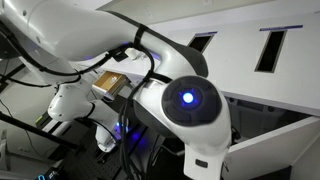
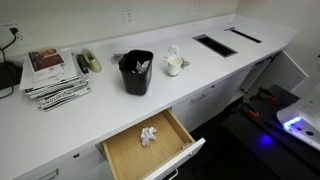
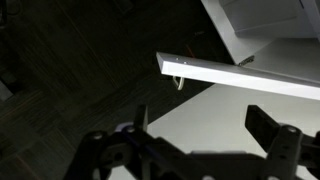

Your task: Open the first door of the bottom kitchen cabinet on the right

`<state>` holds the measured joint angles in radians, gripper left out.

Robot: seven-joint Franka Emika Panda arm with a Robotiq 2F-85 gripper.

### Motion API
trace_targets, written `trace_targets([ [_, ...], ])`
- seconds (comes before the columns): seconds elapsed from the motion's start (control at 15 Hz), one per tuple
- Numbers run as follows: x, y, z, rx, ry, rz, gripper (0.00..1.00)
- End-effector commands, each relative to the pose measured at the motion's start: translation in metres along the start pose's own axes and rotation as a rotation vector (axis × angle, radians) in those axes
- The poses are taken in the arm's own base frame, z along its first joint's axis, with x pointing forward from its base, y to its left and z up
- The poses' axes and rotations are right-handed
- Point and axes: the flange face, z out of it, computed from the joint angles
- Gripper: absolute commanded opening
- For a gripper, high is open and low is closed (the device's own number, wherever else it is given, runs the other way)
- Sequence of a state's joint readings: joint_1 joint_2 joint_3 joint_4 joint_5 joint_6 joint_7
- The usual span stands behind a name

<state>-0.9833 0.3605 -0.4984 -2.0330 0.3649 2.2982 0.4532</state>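
- Filling most of an exterior view, the white glossy robot arm [image 1: 150, 70] is blocking the scene; a blue light is glowing on one rounded joint, and behind it the bottom kitchen cabinet [image 1: 275, 100] is showing a white top with two dark rectangular cut-outs and a dark interior below.
- Looking down in an exterior view, the long white table [image 2: 90, 120] is carrying a black bin [image 2: 135, 72], a white cup [image 2: 174, 65] and stacked papers [image 2: 55, 78]; a wooden drawer [image 2: 150, 147] is standing pulled out with crumpled paper inside. At far right the first door [image 2: 297, 68], flat and plain, is apparently swinging out from the cabinet run.
- Peering past the end effector [image 3: 205, 128] in the wrist view, the door's thin white edge [image 3: 240, 75] is lying above it with a small slim handle [image 3: 179, 77] hanging near its end. The dark fingers are spread apart, holding nothing.
- Risk, as a judgement: smooth slim handle could slip from the fingers; a badly angled pull could strain the hinge or bump the door edge.
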Motion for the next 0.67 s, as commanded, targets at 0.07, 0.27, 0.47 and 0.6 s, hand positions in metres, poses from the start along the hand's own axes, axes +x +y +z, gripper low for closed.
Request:
trace_targets([
  [0.07, -0.066, 0.003, -0.041, 0.038, 0.107, -0.067, 1.00],
  [0.27, -0.095, -0.003, -0.060, 0.050, 0.164, -0.120, 1.00],
  [0.47, -0.117, -0.004, -0.076, 0.056, 0.216, -0.161, 1.00],
  [0.6, -0.127, -0.001, -0.087, 0.056, 0.250, -0.180, 1.00],
])
